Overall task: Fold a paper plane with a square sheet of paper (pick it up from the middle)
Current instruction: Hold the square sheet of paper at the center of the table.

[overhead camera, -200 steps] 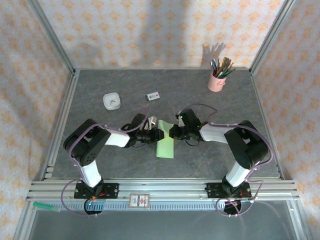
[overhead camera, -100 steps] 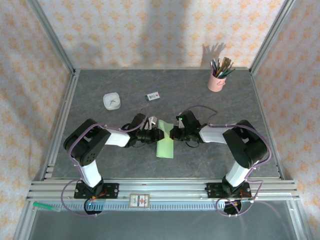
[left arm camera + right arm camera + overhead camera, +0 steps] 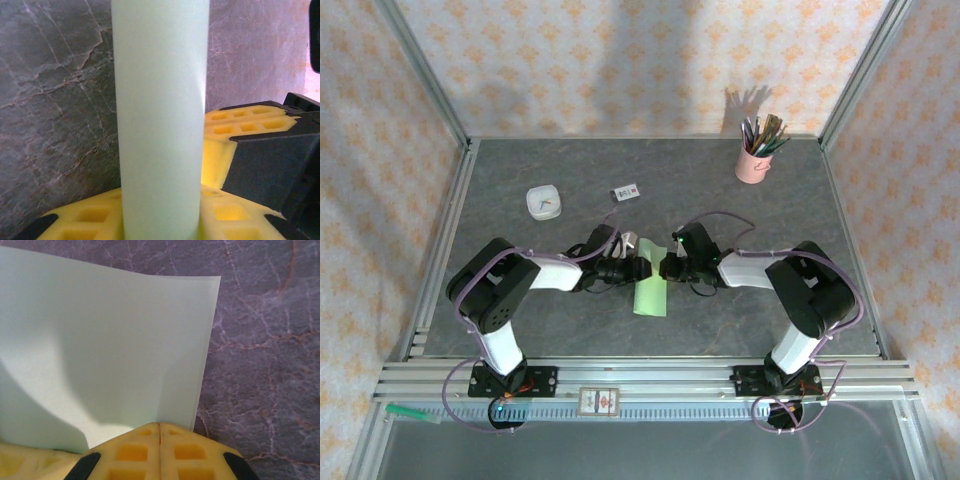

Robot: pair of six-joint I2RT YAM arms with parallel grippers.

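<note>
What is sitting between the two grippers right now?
The pale green sheet of paper, curled over, lies between the left gripper and right gripper; the top view shows it.

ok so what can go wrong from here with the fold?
1. The paper bulges as a rounded loop between the pads of the left gripper, uncreased: released, it may spring open.
2. At the right gripper the two layers' edges look offset, so a crease could come out skewed.
3. The grippers sit nose to nose; a small move might bump them.
</note>
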